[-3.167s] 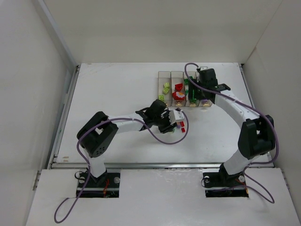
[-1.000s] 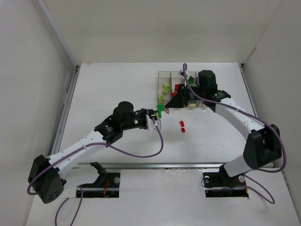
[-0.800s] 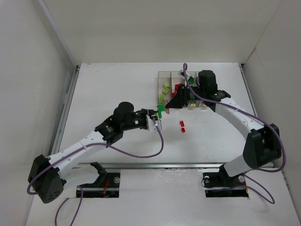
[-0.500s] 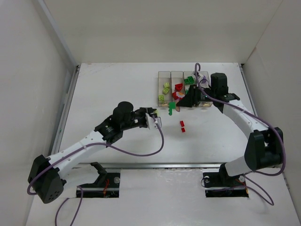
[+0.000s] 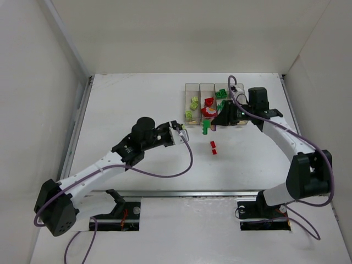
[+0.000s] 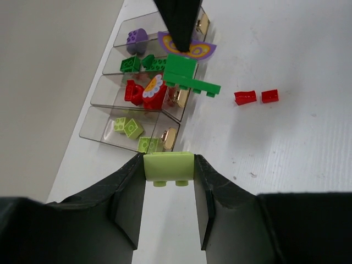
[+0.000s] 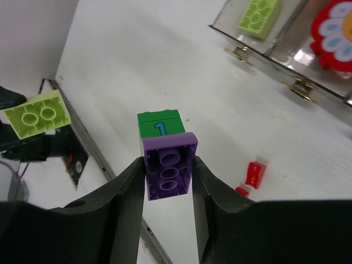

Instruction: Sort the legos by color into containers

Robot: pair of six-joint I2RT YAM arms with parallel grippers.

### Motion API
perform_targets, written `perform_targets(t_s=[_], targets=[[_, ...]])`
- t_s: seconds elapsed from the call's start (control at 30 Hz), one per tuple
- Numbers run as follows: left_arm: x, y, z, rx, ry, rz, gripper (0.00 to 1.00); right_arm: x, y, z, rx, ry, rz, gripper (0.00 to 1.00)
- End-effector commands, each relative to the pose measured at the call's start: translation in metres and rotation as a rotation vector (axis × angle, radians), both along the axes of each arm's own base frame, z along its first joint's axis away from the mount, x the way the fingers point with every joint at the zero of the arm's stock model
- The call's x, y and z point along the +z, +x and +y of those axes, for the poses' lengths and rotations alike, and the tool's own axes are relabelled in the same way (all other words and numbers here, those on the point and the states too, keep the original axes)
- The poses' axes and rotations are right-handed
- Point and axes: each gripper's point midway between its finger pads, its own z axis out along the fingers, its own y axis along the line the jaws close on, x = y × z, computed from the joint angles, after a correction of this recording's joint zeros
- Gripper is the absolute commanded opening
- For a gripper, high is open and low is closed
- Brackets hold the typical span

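Two claws each grip a lego above the counter (image 5: 137,99): the left claw (image 6: 168,165) is pinched onto a pale yellow-green brick (image 6: 168,168) near the front ends of the containers (image 5: 201,85). The right claw (image 7: 168,170) is clamped on a purple brick (image 7: 169,173) with a green piece (image 7: 159,125) stuck to it, also just in front of that row. Side by side, the four containers hold yellow-green, red, green and purple pieces in turn, and two red bricks (image 5: 213,147) lie loose on the counter, apart from both claws.
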Motion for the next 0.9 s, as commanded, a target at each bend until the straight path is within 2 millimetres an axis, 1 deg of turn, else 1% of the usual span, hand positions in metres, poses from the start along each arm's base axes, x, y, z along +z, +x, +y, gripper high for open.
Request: perform_targets(t_s=[0.0,0.03,0.07,0.1,0.13,0.17,0.23,0.27,0.3,0.33,0.37,0.4,0.43,0.47,0.5,0.53,0.57,0.6,0.63,0.7,0.73,0.77,0.8,0.83,0.87], targets=[[0.022,0.018,-0.006,0.076,-0.155,0.092,0.0,0.032,0.018,-0.019,-0.133,-0.061,-0.114,0.0],[0.023,0.03,-0.014,0.094,-0.167,0.133,0.0,0.033,0.024,-0.027,-0.195,-0.092,-0.129,0.0],[0.022,0.04,-0.014,0.125,-0.179,0.167,0.0,0.04,0.029,-0.032,-0.236,-0.103,-0.158,0.0],[0.036,0.047,-0.023,0.133,-0.22,0.197,0.0,0.054,0.029,-0.037,-0.274,-0.105,-0.201,0.0],[0.035,0.056,-0.026,0.141,-0.225,0.219,0.0,0.058,0.031,-0.042,-0.306,-0.119,-0.22,0.0],[0.016,0.066,-0.035,0.152,-0.201,0.269,0.0,0.062,0.035,-0.05,-0.357,-0.145,-0.24,0.0],[0.011,0.085,-0.043,0.186,-0.207,0.307,0.0,0.072,0.038,-0.06,-0.401,-0.163,-0.278,0.0],[0.007,0.103,-0.056,0.197,-0.199,0.313,0.0,0.076,0.038,-0.062,-0.414,-0.166,-0.292,0.0],[0.003,0.116,-0.057,0.22,-0.189,0.321,0.0,0.076,0.039,-0.064,-0.417,-0.178,-0.302,0.0],[0.0,0.125,-0.062,0.235,-0.191,0.327,0.0,0.077,0.04,-0.067,-0.425,-0.193,-0.31,0.0],[0.012,0.138,-0.068,0.249,-0.205,0.307,0.0,0.077,0.04,-0.067,-0.425,-0.194,-0.31,0.0],[-0.009,0.153,-0.07,0.27,-0.18,0.334,0.0,0.079,0.04,-0.068,-0.432,-0.199,-0.309,0.0],[-0.015,0.162,-0.068,0.288,-0.161,0.329,0.0,0.081,0.04,-0.072,-0.437,-0.208,-0.31,0.0],[-0.017,0.167,-0.071,0.286,-0.154,0.323,0.0,0.077,0.042,-0.072,-0.436,-0.211,-0.301,0.0],[-0.028,0.173,-0.07,0.287,-0.132,0.334,0.01,0.075,0.041,-0.072,-0.434,-0.214,-0.293,0.0],[-0.025,0.173,-0.07,0.265,-0.113,0.305,0.06,0.079,0.041,-0.072,-0.436,-0.211,-0.301,0.0],[-0.031,0.177,-0.068,0.258,-0.097,0.301,0.11,0.08,0.041,-0.072,-0.436,-0.211,-0.301,0.0],[-0.037,0.172,-0.069,0.232,-0.082,0.304,0.25,0.08,0.041,-0.072,-0.436,-0.211,-0.301,0.0],[-0.037,0.176,-0.065,0.237,-0.077,0.294,0.3,0.08,0.041,-0.072,-0.436,-0.211,-0.301,0.0],[-0.04,0.17,-0.068,0.197,-0.065,0.292,0.44,0.083,0.04,-0.073,-0.433,-0.213,-0.316,0.0],[-0.042,0.173,-0.063,0.203,-0.054,0.287,0.61,0.083,0.04,-0.073,-0.433,-0.213,-0.316,0.0],[-0.046,0.17,-0.063,0.19,-0.037,0.295,0.68,0.083,0.038,-0.069,-0.415,-0.202,-0.315,0.0],[-0.044,0.171,-0.062,0.18,-0.017,0.272,0.75,0.088,0.038,-0.068,-0.407,-0.193,-0.323,0.0],[-0.045,0.17,-0.061,0.177,0.001,0.275,0.8,0.084,0.039,-0.066,-0.392,-0.197,-0.319,0.0],[-0.042,0.169,-0.059,0.173,0.007,0.265,0.88,0.085,0.037,-0.063,-0.375,-0.186,-0.318,0.0]])
